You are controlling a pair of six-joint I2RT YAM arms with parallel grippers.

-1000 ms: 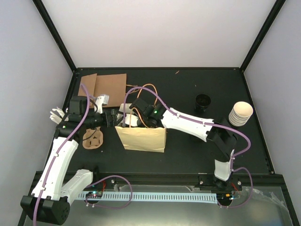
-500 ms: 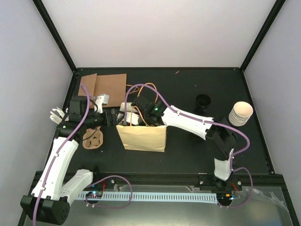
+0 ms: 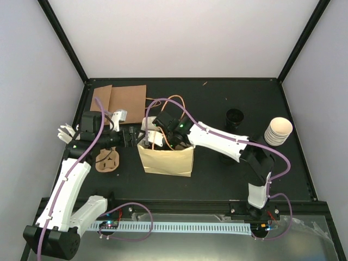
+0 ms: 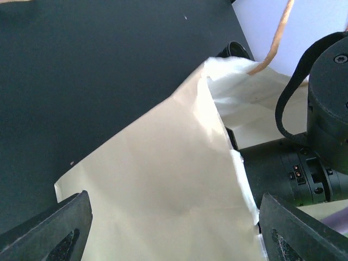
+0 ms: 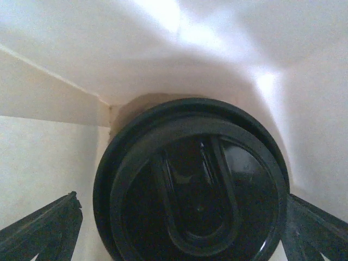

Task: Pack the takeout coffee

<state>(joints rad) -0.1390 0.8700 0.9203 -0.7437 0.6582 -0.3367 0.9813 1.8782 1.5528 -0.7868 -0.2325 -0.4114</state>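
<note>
The takeout coffee (image 5: 196, 185) stands deep inside the cream paper bag (image 3: 166, 159). Only its black lid shows in the right wrist view; the cup body is hidden under it. My right gripper (image 5: 180, 200) reaches down into the bag's mouth and is open, one finger on each side of the lid, with a thin gap showing on the left. In the top view the right gripper (image 3: 156, 140) is partly hidden by the bag's rim. My left gripper (image 3: 129, 136) is open at the bag's left side. The bag's side panel (image 4: 174, 179) lies between the left gripper's (image 4: 175, 198) wide-spread fingers.
A stack of cream paper cups (image 3: 278, 131) stands at the right, with black lids (image 3: 234, 118) beside it. Flat brown cardboard (image 3: 120, 99) lies at the back left. A brown paper piece (image 3: 107, 160) lies left of the bag.
My right gripper has stayed about as deep in the bag and its jaws have spread apart around the lidded cup. The bag's top shifted slightly. The left arm has stayed put.
</note>
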